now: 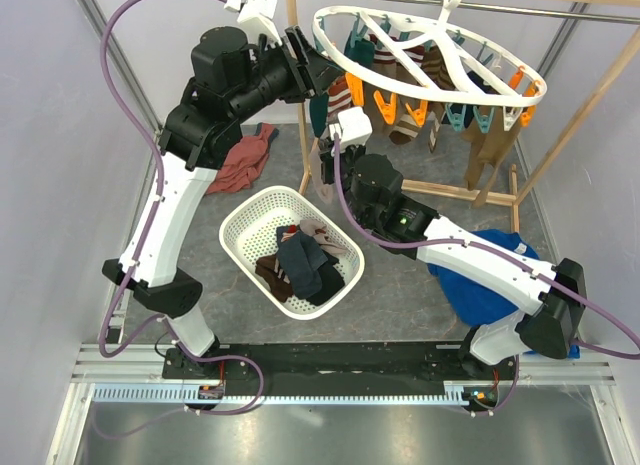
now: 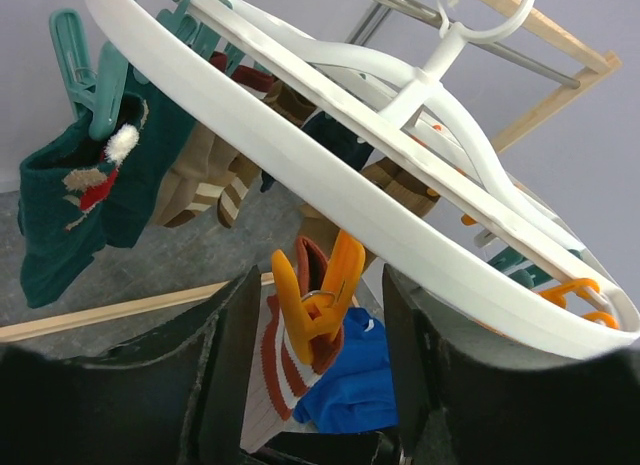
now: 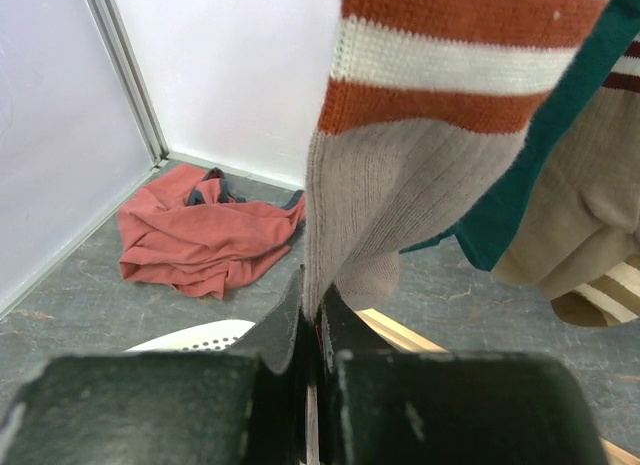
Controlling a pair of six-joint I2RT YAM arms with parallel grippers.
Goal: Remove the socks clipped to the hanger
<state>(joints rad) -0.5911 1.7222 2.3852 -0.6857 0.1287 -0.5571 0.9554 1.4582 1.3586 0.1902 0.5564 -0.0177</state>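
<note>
The white oval hanger (image 1: 430, 47) hangs from the rail with several socks (image 1: 480, 145) on orange and teal clips. My left gripper (image 1: 300, 67) is at its left rim. In the left wrist view it (image 2: 318, 320) is open, one finger on each side of an orange clip (image 2: 322, 285) without touching it. That clip holds a grey sock with a rust-white striped cuff (image 2: 268, 370). My right gripper (image 1: 326, 157) is below, shut on the lower part of this sock (image 3: 400, 185); its fingers (image 3: 285, 330) pinch the fabric. A teal sock (image 2: 70, 205) hangs nearby.
A white perforated basket (image 1: 240, 225) holding several socks stands below the hanger. A rust-red garment (image 1: 245, 160) lies at the back left, and a big blue cloth (image 1: 490, 275) at the right. The wooden rail frame (image 1: 300, 115) surrounds the hanger.
</note>
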